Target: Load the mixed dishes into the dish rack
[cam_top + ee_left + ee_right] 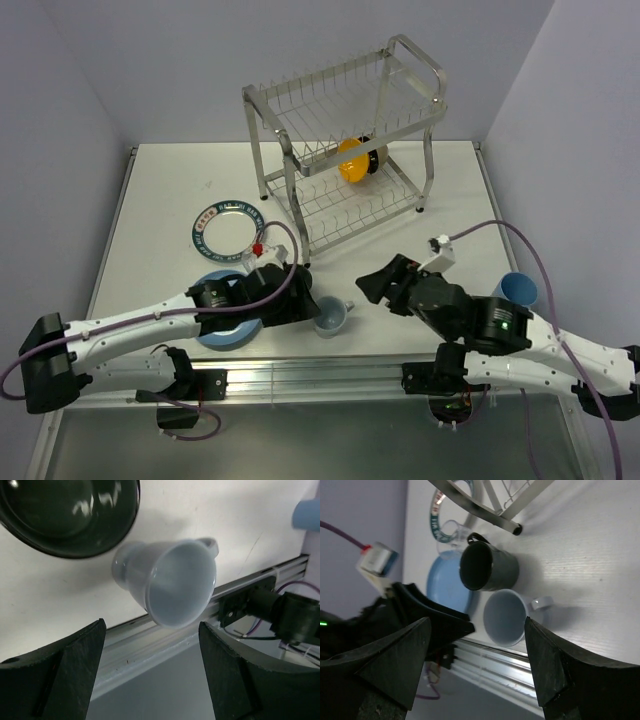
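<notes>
The dish rack (345, 140) stands at the back with the orange bowl (357, 160) on its lower tier. The pale grey-blue mug (331, 316) stands near the front rail, between my two grippers. My left gripper (305, 305) is open and empty just left of it; in the left wrist view the pale mug (170, 580) lies ahead of the open jaws, beside the dark mug (65, 515). My right gripper (375, 288) is open and empty to its right. The right wrist view shows the pale mug (507, 617), the dark mug (487, 567) and the clear glass (451, 530).
The light blue plate (225, 325) lies under my left arm. The green-rimmed white plate (228, 225) lies left of the rack. The blue cup (517, 290) stands at the right, behind my right arm. The aluminium rail (320, 375) runs along the front edge.
</notes>
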You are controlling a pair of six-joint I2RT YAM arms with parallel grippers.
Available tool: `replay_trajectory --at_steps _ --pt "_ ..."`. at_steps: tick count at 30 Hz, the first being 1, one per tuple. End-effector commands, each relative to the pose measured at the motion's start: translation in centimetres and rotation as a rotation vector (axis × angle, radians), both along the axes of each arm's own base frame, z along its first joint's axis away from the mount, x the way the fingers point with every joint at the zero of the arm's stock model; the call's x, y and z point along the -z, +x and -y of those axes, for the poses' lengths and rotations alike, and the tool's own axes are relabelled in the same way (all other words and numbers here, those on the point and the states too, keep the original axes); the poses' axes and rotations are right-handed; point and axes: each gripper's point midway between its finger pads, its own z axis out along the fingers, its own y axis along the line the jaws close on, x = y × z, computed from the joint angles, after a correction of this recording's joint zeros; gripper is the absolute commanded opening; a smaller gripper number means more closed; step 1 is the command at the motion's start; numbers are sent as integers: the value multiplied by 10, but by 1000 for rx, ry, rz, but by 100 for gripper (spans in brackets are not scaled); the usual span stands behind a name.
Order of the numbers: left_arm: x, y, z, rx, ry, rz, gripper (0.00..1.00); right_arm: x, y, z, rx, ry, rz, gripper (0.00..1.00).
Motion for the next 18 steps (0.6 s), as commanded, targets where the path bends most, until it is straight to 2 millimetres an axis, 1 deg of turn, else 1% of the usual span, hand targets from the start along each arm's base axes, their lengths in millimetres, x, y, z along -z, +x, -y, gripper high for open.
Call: replay_trajectory --at_steps 1,5,7,10,12,15,16,17,18 --pt "-8 -4 22 -64 -41 -20 81 -12 -4 13 64 160 -23 82" --pt "13 -12 22 -148 -24 -101 82 -9 -5 29 105 190 -21 79" --pt "13 -10 22 -196 -39 -116 83 -9 -7 32 100 191 -18 76" --pt "13 -2 18 -261 -25 -103 85 -5 -8 30 85 166 -27 75" --pt "12 5 20 -290 -14 -90 86 -2 -9 28 80 133 -42 74" --pt "19 6 24 -284 13 -94 85 -5 -9 26 72 110 -51 74" --pt "26 5 27 -277 30 -106 85 -3 -9 27 73 89 -57 75" --pt "30 4 28 -272 38 -113 84 -6 -10 27 71 89 -56 75" --pt "34 3 29 -266 49 -119 84 -5 -9 29 77 76 -58 75"
